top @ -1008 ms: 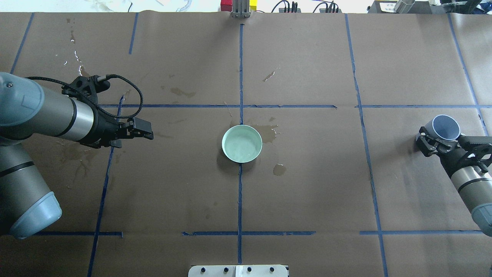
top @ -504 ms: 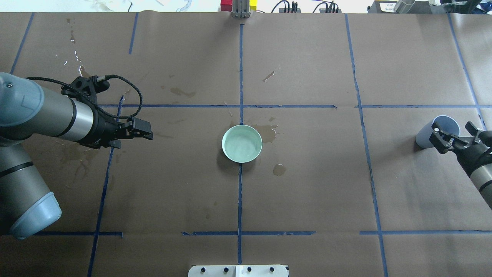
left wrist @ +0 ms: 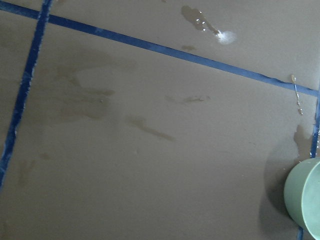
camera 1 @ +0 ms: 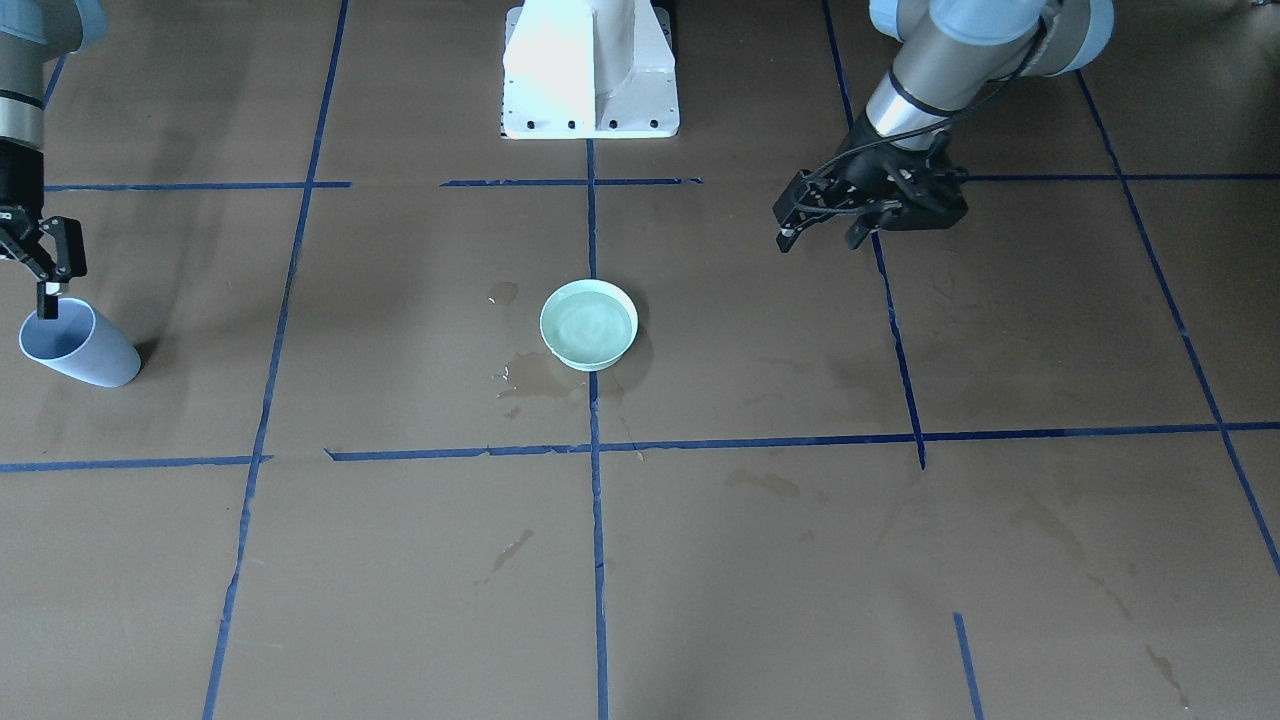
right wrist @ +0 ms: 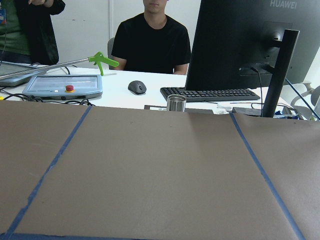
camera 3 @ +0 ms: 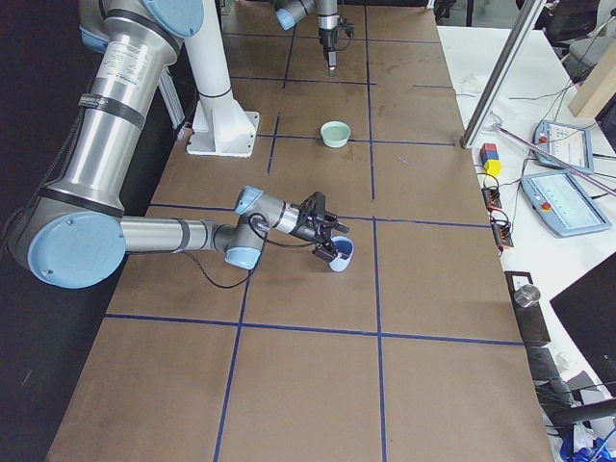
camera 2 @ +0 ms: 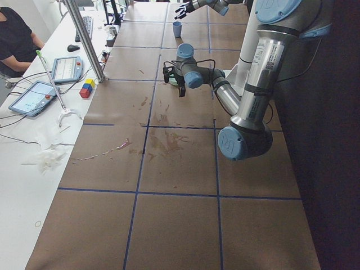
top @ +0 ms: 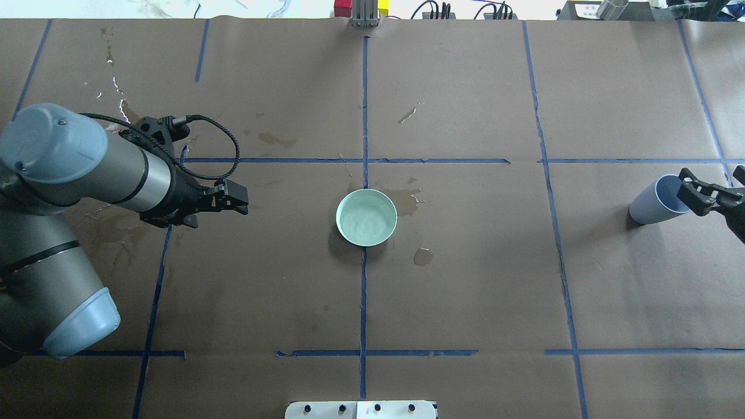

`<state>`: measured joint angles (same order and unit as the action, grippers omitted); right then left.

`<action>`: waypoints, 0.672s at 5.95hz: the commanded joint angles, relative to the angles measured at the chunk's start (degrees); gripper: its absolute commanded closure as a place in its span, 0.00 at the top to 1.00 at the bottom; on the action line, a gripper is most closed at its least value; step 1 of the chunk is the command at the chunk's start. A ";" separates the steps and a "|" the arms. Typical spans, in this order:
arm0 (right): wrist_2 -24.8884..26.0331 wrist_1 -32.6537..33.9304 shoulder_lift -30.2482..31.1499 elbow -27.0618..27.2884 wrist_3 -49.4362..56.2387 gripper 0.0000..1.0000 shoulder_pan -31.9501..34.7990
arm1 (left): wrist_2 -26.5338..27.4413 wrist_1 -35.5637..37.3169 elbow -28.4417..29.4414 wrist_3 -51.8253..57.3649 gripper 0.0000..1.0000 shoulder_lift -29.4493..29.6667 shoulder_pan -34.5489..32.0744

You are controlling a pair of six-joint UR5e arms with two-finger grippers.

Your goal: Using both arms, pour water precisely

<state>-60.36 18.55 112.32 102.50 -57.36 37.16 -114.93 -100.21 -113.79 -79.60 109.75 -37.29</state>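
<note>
A mint-green bowl (top: 366, 217) (camera 1: 588, 325) stands at the table's centre with the water (top: 365, 221) in it, showing a faint rippled sheen. A light blue cup (top: 656, 202) (camera 1: 75, 348) (camera 3: 337, 258) stands free at the right edge of the overhead view. My right gripper (top: 711, 183) (camera 1: 45, 270) is open and empty just beside the cup's rim. My left gripper (top: 237, 203) (camera 1: 818, 238) is open and empty, hovering well left of the bowl, jaws pointing down at the table. The bowl's edge shows in the left wrist view (left wrist: 306, 200).
Puddles (top: 423, 256) and wet stains (top: 406, 201) lie on the brown paper beside the bowl. The white pedestal base (camera 1: 590, 70) stands at the near edge. A metal post (top: 364, 17) and coloured blocks are at the far edge, with operators' desks beyond.
My right gripper has come off the cup and drawn back to the right, leaving the cup standing. My left arm has shifted slightly toward the bowl.
</note>
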 commanded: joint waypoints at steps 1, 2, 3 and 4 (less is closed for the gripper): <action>-20.62 3.57 -1.31 0.68 8.61 1.00 14.69 | -0.03 3.53 5.29 -0.03 1.00 8.42 1.86; -34.59 7.78 -2.62 1.29 13.80 1.00 24.97 | -0.30 3.35 10.99 0.14 1.00 13.51 2.30; -50.65 14.00 -3.42 1.47 22.03 1.00 35.34 | -0.39 2.57 14.44 0.58 1.00 15.48 3.26; -65.69 25.20 -5.26 2.26 34.12 1.00 45.79 | -0.65 0.99 18.65 1.63 1.00 17.32 4.32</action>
<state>-111.16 34.44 108.59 104.14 -33.71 72.73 -115.36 -97.97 -99.19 -78.79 125.00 -33.94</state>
